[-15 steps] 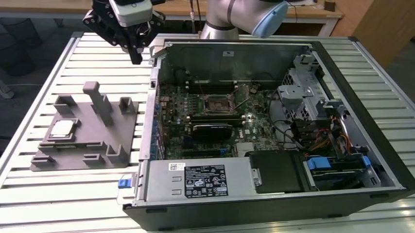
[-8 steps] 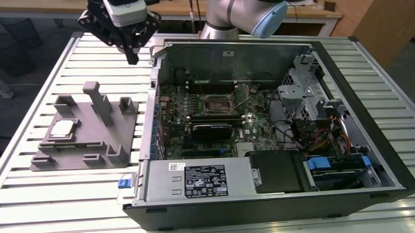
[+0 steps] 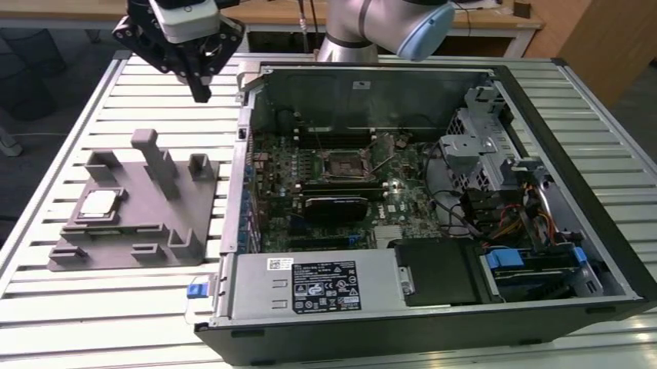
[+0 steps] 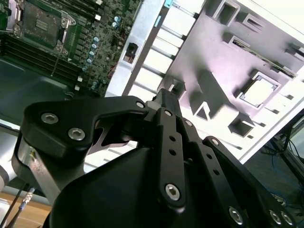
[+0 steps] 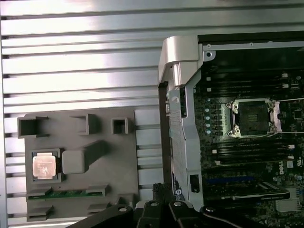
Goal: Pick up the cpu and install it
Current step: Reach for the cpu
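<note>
Found the jaws of the black, bolt-studded gripper (image 3: 200,94) pinched together to one blunt point, gripping nothing, high above the table beside a corner of the case. Noted the table (image 3: 134,307) as ribbed, bright aluminium slats. Saw on it a boxy black steel computer case (image 3: 411,338) lying with its side off, a green motherboard (image 3: 308,165) inside. Picked out, just beside the case toward the exterior view's left, a matte grey plastic fixture (image 3: 154,223) of blocky pegs and pockets. Marked the square, metal-framed socket (image 3: 342,163) on the board. Spotted the cpu (image 3: 98,203), flat, square, pale silver, seated in one shallow fixture pocket, well apart from the gripper.
</note>
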You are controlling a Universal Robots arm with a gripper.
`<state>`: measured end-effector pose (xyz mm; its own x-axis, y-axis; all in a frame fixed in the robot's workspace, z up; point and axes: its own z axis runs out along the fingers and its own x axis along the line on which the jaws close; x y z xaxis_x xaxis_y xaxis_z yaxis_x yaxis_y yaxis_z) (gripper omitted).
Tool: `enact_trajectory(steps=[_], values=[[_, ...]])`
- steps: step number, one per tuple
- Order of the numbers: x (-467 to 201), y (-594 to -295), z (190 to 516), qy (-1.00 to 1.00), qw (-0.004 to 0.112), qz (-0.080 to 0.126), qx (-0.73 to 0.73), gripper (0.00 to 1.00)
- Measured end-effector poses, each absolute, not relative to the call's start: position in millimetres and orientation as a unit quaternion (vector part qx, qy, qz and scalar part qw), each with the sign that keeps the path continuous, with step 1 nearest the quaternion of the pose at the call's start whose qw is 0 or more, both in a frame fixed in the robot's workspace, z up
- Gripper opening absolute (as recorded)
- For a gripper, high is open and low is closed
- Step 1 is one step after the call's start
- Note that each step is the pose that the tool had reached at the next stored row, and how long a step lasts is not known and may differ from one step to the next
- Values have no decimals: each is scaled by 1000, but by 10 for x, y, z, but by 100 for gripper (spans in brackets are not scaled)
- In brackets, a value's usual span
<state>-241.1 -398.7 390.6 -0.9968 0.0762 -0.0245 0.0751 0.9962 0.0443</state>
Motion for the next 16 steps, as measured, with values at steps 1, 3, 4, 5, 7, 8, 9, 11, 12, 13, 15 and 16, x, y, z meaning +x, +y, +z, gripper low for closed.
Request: enact_trajectory(steps=[1, 3, 4, 5, 7, 8, 9, 11, 12, 13, 15, 16], values=[[-2424, -3987, 3906, 999, 13, 22, 38, 11], [-2451, -3987, 3905, 999, 13, 22, 38, 11], [-2465, -3987, 3905, 999, 13, 22, 38, 11], [-2479, -3986, 3905, 999, 13, 22, 38, 11], [-2506, -3986, 3904, 999, 13, 22, 38, 11], [-2519, -3986, 3903, 999, 13, 22, 38, 11], [-2533, -3986, 3903, 999, 13, 22, 38, 11], [-2560, -3986, 3902, 999, 13, 22, 38, 11], [-2574, -3985, 3902, 999, 13, 22, 38, 11], [-2589, -3985, 3902, 999, 13, 22, 38, 11], [-2616, -3985, 3901, 999, 13, 22, 38, 11], [-2629, -3985, 3900, 999, 13, 22, 38, 11]])
